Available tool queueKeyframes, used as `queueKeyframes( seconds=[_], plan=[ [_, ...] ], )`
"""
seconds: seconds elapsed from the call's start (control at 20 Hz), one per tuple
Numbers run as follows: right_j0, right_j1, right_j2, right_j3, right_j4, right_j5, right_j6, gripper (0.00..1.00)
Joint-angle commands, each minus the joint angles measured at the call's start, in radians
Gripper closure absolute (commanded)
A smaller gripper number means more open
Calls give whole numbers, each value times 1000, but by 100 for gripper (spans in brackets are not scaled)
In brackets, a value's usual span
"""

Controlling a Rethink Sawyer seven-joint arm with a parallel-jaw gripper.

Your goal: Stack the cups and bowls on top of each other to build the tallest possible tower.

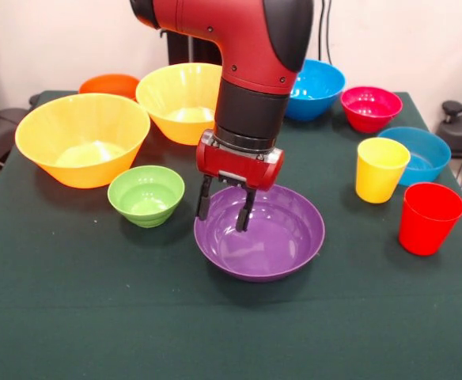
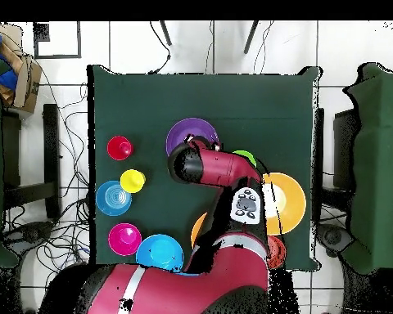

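The red and black gripper [image 1: 225, 210] hangs with its two dark fingers [image 1: 204, 199] spread apart and pointing down at a slant, straddling the far-left rim of the wide glossy purple plastic bowl [image 1: 270, 237]. One finger seems to sit outside the wall and the other inside the hollow, though whether either touches the rim cannot be told. Nothing is pinched yet. From the overhead view the arm covers this spot, so only the bowl's outer arc [image 2: 191, 131] shows.

The rim between the fingers is the relation the coming move turns on — closing them here would probably clamp the thin wall, and the bowl would then hang tilted from one edge.

No tower stands yet; everything sits singly on the dark green cloth-covered table [image 1: 96, 317]. Just beside the gripper, on the side away from the purple bowl, is the small green plastic bowl [image 1: 145, 194], and past it the large yellow-orange plastic bowl [image 1: 81, 138], the likely base. Behind the gripper is the second large yellow-orange bowl [image 1: 176, 99]. Across the purple bowl, well apart, stand the yellow tapered plastic cup [image 1: 380, 169] and the red tapered plastic cup [image 1: 429, 218] — upright, mouths up.

The cloth looks soft, with open room around the purple bowl for lifting.
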Motion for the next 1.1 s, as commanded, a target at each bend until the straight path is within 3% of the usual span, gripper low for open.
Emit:
queueKeyframes(
  seconds=[0.05, 0.35, 0.8, 1.1],
  plan=[
    [11, 26, 75, -8, -86, 130, -24, 0],
    [6, 28, 61, -15, -116, 131, -32, 0],
    [-72, 7, 88, 12, -176, 101, -64, 0],
    [-87, 15, 93, 4, -218, 87, -59, 0]
  ],
)
